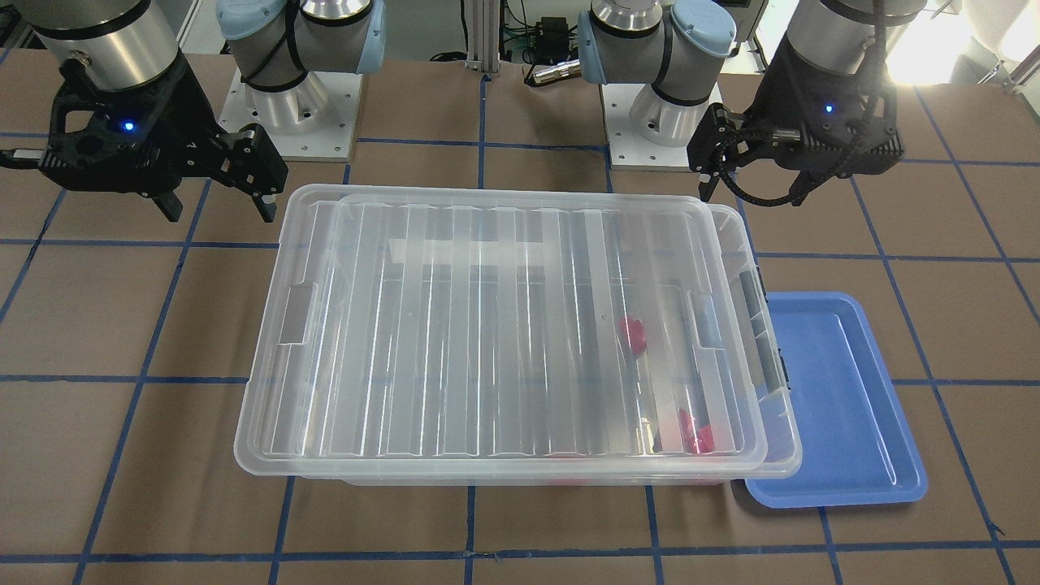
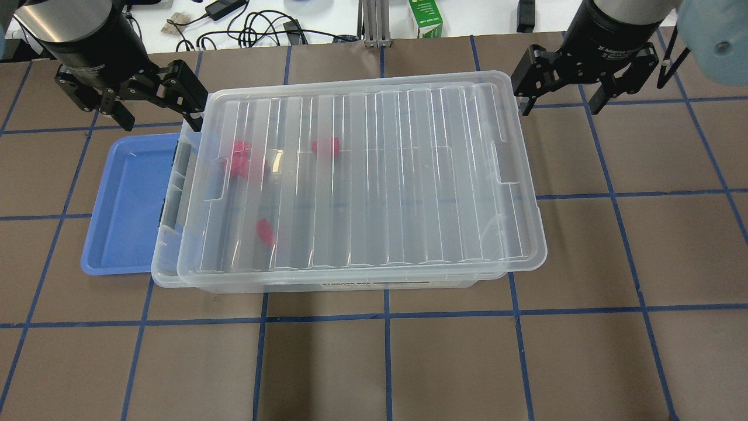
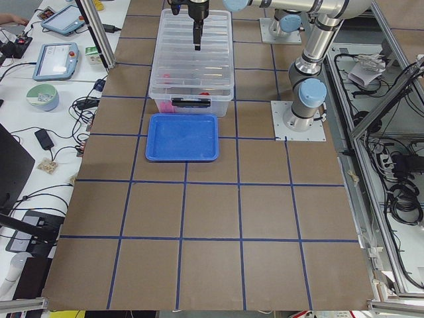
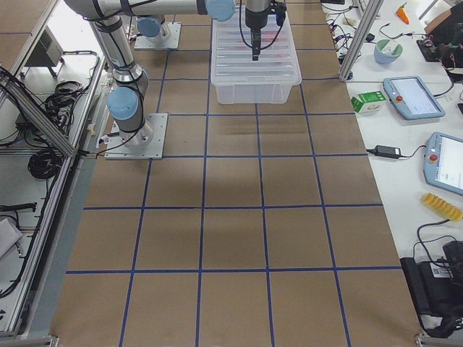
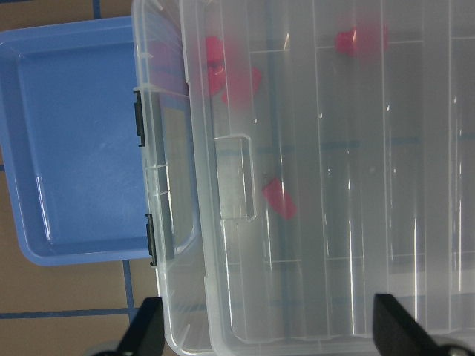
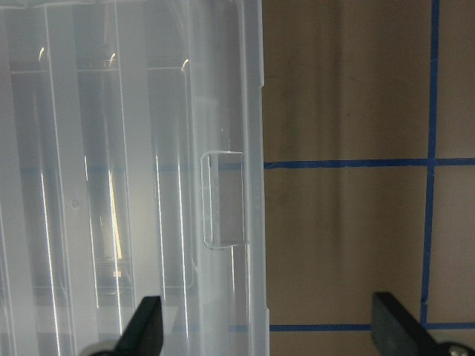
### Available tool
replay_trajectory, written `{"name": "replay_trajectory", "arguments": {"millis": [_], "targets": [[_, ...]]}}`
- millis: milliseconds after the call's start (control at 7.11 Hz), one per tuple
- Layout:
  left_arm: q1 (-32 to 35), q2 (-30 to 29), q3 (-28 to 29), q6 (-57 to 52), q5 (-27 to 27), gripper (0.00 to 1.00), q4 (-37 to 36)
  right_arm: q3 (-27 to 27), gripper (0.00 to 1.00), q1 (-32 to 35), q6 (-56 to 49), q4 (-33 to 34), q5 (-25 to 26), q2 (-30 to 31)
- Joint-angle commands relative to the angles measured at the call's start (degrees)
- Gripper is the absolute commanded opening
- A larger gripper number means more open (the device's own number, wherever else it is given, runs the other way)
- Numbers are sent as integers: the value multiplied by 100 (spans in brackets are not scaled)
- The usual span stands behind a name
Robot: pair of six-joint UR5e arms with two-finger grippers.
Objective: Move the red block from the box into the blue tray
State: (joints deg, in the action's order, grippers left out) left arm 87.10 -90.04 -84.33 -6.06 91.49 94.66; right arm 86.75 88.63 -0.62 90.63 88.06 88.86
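Observation:
The clear box (image 2: pixel 166 257) stands mid-table with its ribbed lid (image 2: pixel 409 175) lying loose on top, shifted toward my right. Three red blocks show through the lid: a blurred one (image 2: pixel 239 161), one (image 2: pixel 326 146) and one (image 2: pixel 266 231); they also show in the left wrist view (image 5: pixel 278 199). The blue tray (image 2: pixel 125 199) lies empty against the box's left end. My left gripper (image 2: pixel 158 99) is open and empty above the middle of the box's left end. My right gripper (image 2: pixel 561 88) is open and empty above the middle of the box's right end, over the lid's edge (image 6: pixel 223 148).
Brown table (image 2: pixel 409 362) with blue tape grid. Cables and a green carton (image 2: pixel 425 17) lie past the far edge. Both arm bases (image 1: pixel 301 106) stand behind the box.

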Motion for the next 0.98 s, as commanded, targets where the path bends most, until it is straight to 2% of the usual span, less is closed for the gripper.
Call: {"name": "replay_trajectory", "arguments": {"millis": [0,844], "targets": [[0,4,-4,0,-9,100,0,0,100,-3,0,-1,0,0],[0,31,-30,0,0,100,0,70,100,-3,-113,25,18,-61]]}}
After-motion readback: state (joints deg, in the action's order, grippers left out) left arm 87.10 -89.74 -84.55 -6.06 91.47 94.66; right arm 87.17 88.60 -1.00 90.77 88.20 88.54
